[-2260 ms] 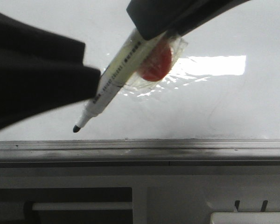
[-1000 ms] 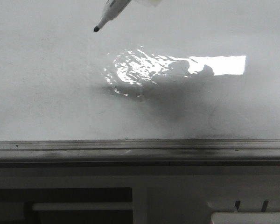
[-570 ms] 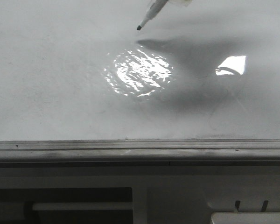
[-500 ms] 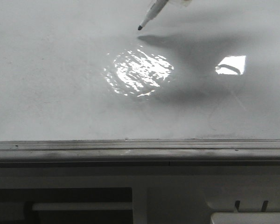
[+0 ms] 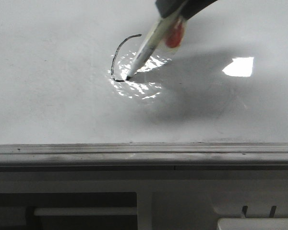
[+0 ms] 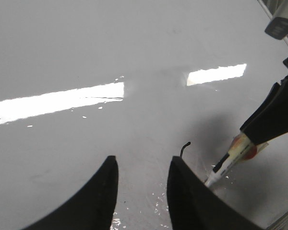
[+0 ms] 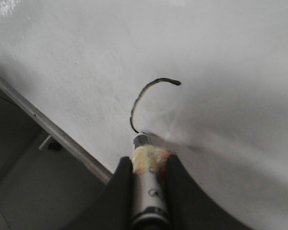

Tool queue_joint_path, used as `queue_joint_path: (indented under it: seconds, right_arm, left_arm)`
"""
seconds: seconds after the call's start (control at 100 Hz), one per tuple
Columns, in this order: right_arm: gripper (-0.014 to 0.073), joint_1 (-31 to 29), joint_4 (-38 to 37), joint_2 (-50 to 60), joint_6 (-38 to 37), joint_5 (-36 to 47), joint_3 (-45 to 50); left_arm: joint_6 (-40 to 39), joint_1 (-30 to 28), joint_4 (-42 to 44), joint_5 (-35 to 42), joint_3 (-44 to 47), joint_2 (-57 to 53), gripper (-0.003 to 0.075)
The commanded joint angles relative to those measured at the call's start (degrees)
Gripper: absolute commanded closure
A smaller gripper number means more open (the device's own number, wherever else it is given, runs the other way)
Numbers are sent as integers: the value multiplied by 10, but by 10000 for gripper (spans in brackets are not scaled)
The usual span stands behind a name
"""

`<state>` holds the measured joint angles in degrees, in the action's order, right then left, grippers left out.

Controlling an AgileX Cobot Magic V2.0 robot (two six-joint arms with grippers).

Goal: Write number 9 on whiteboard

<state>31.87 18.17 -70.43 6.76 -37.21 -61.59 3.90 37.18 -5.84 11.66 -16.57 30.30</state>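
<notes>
The whiteboard [image 5: 48, 96] fills the front view, glossy white. A thin black curved arc [image 5: 116, 52], an open part of the number 9, is drawn on it. My right gripper [image 5: 175, 14] comes in from the top and is shut on a white marker pen [image 5: 146, 48], whose black tip touches the board at the arc's lower end. The right wrist view shows my right gripper [image 7: 149, 165], the marker [image 7: 149, 191] and the arc [image 7: 143, 93]. My left gripper [image 6: 141, 165] is open and empty above the board, held back from the marker [image 6: 225, 165] and the arc.
A grey metal strip [image 5: 144, 153] runs along the board's near edge, with a white frame and dark openings [image 5: 81, 211] below it. A bright glare patch [image 5: 238, 66] lies right of the marker. The right arm [image 6: 273, 115] casts a shadow on the board.
The marker has come down from the top of the view onto the board and drawn a curved arc where the board was blank. The left arm left the front view earlier.
</notes>
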Motion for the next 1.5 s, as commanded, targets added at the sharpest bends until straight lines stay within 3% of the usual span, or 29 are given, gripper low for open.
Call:
queue_joint_path:
  seconds: [0.0, 0.27, 0.52, 0.7, 0.84, 0.96, 1.04, 1.15, 1.28, 1.49]
  right_arm:
    - [663, -25, -39, 29, 3, 51, -14]
    - [662, -29, -39, 16, 3, 48, -51]
    - [662, -20, -12, 20, -8, 27, 57]
    - [663, -14, 5, 48, -8, 58, 65]
    - [663, 14, 20, 71, -8, 46, 59]
    - [663, 41, 55, 85, -8, 23, 59]
    - [663, 56, 74, 87, -8, 1, 59]
    - [663, 75, 74, 87, -8, -9, 59]
    - [663, 90, 78, 87, -8, 1, 59]
    - [663, 99, 82, 87, -8, 3, 59]
  left_arm:
    - [-5, -1, -4, 43, -22, 1, 500]
    - [-5, -1, -4, 42, -22, 1, 500]
    - [-5, -1, -4, 28, -22, 1, 500]
    - [-5, 1, -2, -3, -20, 1, 495]
    - [-5, 44, 18, -14, -20, 14, 442]
    - [-5, 116, 23, -30, -15, 60, 391]
    - [-4, 167, 28, -1, -15, 101, 386]
    - [-2, 211, 70, 98, -15, 157, 386]
    - [-2, 216, 77, 167, -18, 221, 386]
    - [-2, 216, 77, 213, -36, 302, 386]
